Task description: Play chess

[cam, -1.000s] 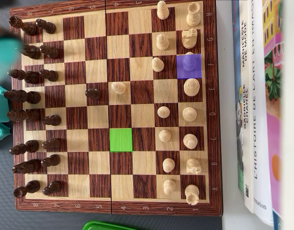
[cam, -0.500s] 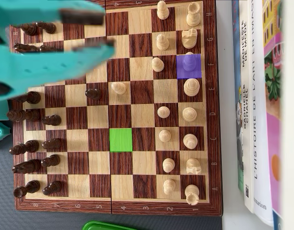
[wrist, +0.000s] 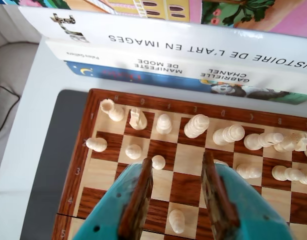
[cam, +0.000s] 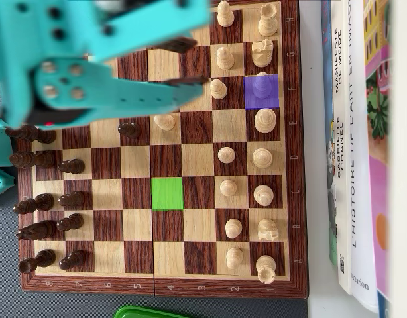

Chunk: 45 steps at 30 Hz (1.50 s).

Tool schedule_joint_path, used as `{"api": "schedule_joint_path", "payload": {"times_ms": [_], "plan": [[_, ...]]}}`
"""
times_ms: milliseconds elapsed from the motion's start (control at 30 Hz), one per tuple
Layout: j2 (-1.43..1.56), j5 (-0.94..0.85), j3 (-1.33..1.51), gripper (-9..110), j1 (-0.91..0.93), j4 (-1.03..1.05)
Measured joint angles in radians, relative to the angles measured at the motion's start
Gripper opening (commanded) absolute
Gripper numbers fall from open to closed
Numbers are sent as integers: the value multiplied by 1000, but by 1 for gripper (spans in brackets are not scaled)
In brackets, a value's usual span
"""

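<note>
**Open claw hovers above the white side**

The wooden chessboard [cam: 190,142] lies on the table, cream pieces [cam: 263,159] along its right edge overhead, dark pieces [cam: 41,192] at its left. One square glows green [cam: 167,194], another purple [cam: 262,91]. The teal two-finger gripper [wrist: 177,192] hangs over the board, jaws spread wide, holding nothing. Beside the board lie stacked books [wrist: 193,55], spines reading "HISTOIRE DE L'ART EN IMAGES" and "GABRIELLE CHANEL MANIFESTE DE MODE".

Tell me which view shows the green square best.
The overhead view. The green square lies there in full, with nothing standing on it, near the middle of the board. In the wrist view I cannot find any green square; the gripper fills the lower part of that picture.
</note>
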Motion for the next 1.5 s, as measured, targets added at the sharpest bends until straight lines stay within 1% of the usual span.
{"api": "schedule_joint_path", "payload": {"times_ms": [267, 467, 933, 1333, 1500], "plan": [[-239, 0, -216, 15, -21, 67], [-353, 0, -311, 15, -21, 115], [-502, 0, -413, 15, -15, 123], [-583, 0, -425, 15, -2, 123], [-640, 0, -491, 15, -2, 123]]}}
